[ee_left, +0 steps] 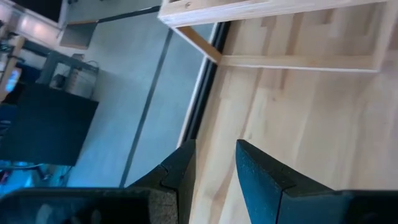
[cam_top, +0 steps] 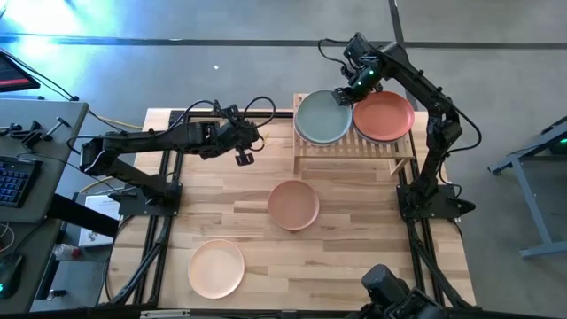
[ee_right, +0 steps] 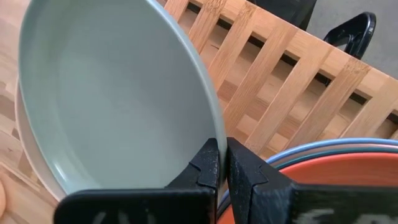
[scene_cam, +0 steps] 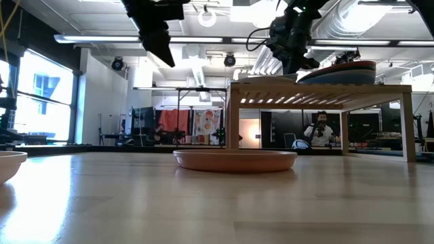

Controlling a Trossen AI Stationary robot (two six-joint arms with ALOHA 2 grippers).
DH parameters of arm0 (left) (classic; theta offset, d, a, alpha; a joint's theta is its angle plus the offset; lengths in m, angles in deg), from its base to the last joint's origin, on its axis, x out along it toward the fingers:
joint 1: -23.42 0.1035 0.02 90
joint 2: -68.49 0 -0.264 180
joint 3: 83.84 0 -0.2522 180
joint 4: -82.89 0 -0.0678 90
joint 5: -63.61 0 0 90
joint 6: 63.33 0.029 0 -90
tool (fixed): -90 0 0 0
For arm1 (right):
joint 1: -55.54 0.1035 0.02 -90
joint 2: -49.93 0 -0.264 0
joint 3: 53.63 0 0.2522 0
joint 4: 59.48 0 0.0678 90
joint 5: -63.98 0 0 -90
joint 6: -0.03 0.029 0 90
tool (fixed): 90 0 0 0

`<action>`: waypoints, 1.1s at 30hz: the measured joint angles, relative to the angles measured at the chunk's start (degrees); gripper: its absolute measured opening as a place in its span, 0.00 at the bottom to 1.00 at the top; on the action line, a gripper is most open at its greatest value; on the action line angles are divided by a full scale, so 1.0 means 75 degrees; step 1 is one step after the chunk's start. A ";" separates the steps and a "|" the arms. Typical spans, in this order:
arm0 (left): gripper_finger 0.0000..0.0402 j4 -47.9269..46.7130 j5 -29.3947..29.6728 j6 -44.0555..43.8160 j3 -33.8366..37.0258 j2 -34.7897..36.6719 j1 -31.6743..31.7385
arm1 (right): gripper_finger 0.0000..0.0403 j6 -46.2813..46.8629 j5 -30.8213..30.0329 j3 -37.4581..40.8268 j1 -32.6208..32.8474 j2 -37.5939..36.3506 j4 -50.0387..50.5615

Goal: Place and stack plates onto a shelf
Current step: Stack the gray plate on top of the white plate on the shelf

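The pale sage plate (cam_top: 322, 118) sits over the off-white plate (ee_right: 25, 140) on the left half of the slatted shelf (cam_top: 354, 152). My right gripper (cam_top: 344, 93) is shut on the sage plate's rim. A stack topped by the orange-red plate (cam_top: 384, 115), with blue and green rims (ee_right: 323, 149) below it, rests on the shelf's right half. A tan-pink plate (cam_top: 293, 204) and a peach plate (cam_top: 216, 268) lie flat on the table. My left gripper (cam_top: 244, 151) hangs open above the table, left of the shelf, holding nothing. My right gripper pinches the pale sage plate's rim (ee_right: 214, 134) between its two fingers, on the side next to the orange-red stack. The fingers come from above, slanting down. The plate lies nearly flat over the off-white plate; whether it rests on it I cannot tell.
The tan-pink plate (scene_cam: 234, 159) lies in front of the shelf near the table's middle. The peach plate (scene_cam: 7, 163) is near the near-left corner. Bare wood lies between them and along the table's right side. People stand in the room beyond the table.
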 joint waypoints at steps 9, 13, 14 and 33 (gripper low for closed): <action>0.25 0.0000 -0.0244 0.0003 0.0000 0.0000 -0.0002 | 0.00 0.0376 0.0019 0.0000 0.0000 -0.0003 0.0035; 0.25 0.0001 -0.0246 0.0002 0.0000 0.0000 -0.0001 | 0.00 0.0575 -0.0003 0.0000 0.0059 -0.0006 0.0035; 0.25 0.0046 -0.0200 -0.0083 0.0000 0.0000 0.0000 | 0.00 0.0615 -0.0030 0.0000 0.0094 -0.0006 0.0036; 0.25 0.2707 -0.0235 -0.1582 -0.0009 -0.0003 0.0027 | 0.00 0.0928 -0.0627 0.0000 0.0393 -0.0006 0.0029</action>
